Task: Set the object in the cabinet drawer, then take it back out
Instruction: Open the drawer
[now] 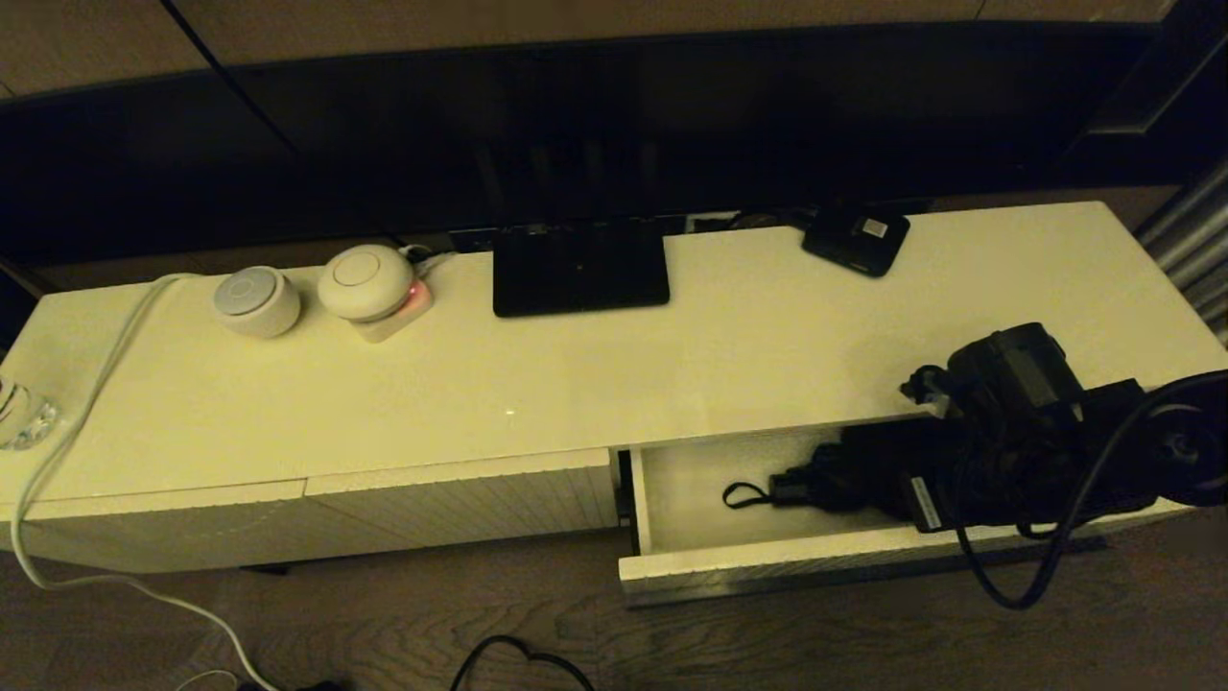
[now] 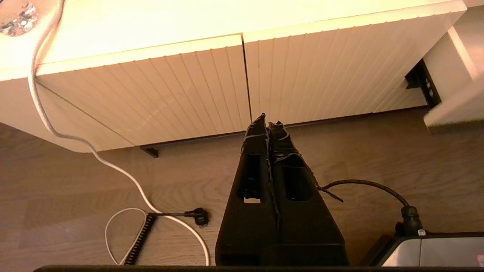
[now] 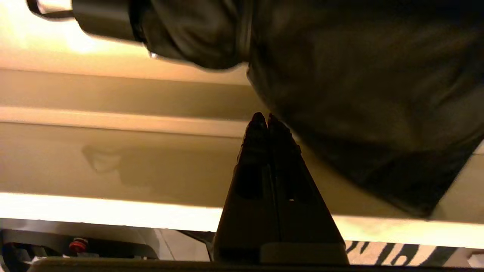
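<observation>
The cabinet drawer [image 1: 767, 566] stands pulled out at the right end of the cream cabinet. The black folding umbrella [image 1: 844, 475] lies inside it, its handle and wrist loop [image 1: 739, 495] pointing left. My right arm [image 1: 1017, 413] reaches down over the umbrella's right part and hides it there. In the right wrist view my right gripper [image 3: 263, 118] is shut, its tips right beside the bunched fabric [image 3: 359, 94], with nothing visible between the fingers. My left gripper [image 2: 267, 120] is shut and empty, held low over the floor before the closed ribbed panels [image 2: 189, 87].
On the cabinet top stand a flat black stand base [image 1: 579, 269], a small black box with a white label [image 1: 856, 240], two round white devices [image 1: 256, 300] and a glass [image 1: 19, 413]. A white cable [image 1: 86, 384] runs down to the floor, where a plug [image 2: 198, 216] lies.
</observation>
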Robot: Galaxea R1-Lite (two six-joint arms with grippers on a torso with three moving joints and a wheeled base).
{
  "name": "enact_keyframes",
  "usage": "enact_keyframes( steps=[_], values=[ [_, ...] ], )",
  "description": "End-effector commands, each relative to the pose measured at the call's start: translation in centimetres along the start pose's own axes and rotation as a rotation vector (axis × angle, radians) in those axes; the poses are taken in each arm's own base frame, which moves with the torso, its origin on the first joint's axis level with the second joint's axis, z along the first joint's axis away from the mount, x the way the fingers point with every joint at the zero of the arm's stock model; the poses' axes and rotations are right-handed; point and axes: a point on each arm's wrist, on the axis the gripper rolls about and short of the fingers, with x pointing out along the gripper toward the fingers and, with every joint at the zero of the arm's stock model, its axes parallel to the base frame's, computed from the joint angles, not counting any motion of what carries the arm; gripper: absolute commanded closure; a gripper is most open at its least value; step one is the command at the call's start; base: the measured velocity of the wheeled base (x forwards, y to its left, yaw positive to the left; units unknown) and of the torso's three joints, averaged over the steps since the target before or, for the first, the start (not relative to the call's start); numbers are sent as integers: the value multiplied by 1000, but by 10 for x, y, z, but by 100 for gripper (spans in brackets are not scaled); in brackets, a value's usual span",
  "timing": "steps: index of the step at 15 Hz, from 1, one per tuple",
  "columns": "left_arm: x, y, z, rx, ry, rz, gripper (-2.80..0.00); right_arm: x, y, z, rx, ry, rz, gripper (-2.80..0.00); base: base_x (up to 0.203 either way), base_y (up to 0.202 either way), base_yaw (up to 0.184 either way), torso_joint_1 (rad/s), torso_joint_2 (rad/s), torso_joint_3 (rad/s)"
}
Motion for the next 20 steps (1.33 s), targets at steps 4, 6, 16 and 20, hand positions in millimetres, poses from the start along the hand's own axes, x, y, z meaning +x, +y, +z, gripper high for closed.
enact_keyframes(
  steps=[4, 6, 16, 20],
  values=[
    [0, 0, -1, 0, 3, 0, 0, -3, -2, -14, -11, 93, -11, 0, 0, 0, 0, 0, 0, 0],
    [0, 0, -1, 0, 3, 0, 0, -2, -2, -25, -17, 159, -14, 0, 0, 0, 0, 0, 0, 0],
    [0, 0, -1, 0, 3, 0, 0, 10, 6, -49, -29, 260, -4, 0, 0, 0, 0, 0, 0, 0],
    [0, 0, -1, 0, 3, 0, 0, 11, 4, -63, -33, 317, -8, 0, 0, 0, 0, 0, 0, 0]
  ],
)
